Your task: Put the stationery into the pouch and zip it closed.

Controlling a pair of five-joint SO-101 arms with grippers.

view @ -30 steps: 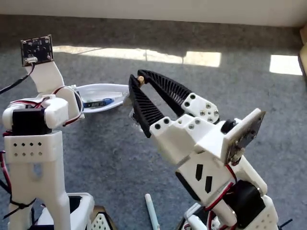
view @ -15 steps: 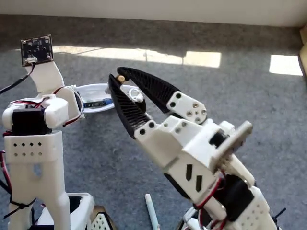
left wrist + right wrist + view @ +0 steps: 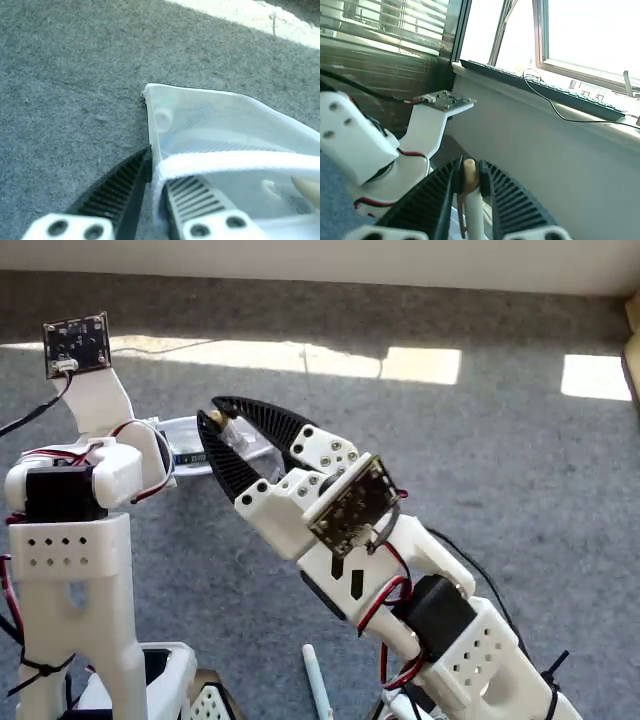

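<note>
The white mesh pouch (image 3: 225, 130) lies on grey carpet, and my left gripper (image 3: 154, 167) is shut on its zip edge at one end. In the high view the pouch (image 3: 186, 430) shows beside the left arm (image 3: 70, 500), with a blue item (image 3: 190, 457) inside. My right gripper (image 3: 213, 414) hangs right over the pouch, shut on a white pen with a tan end (image 3: 213, 418). The right wrist view has the same pen (image 3: 469, 172) pinched between the black fingers of my right gripper (image 3: 469, 165). A second white pen (image 3: 316, 680) lies on the carpet near the front edge.
The left arm's white tower (image 3: 75, 600) stands at the front left. The right arm's body (image 3: 420, 610) crosses the middle of the view. Sunlit patches (image 3: 420, 362) fall on the carpet at the back. A wall and windowsill (image 3: 560, 95) rise behind.
My right gripper has carried the pen leftward to above the pouch, and its wrist has rolled so the camera board faces the high camera. The left arm has kept still.
</note>
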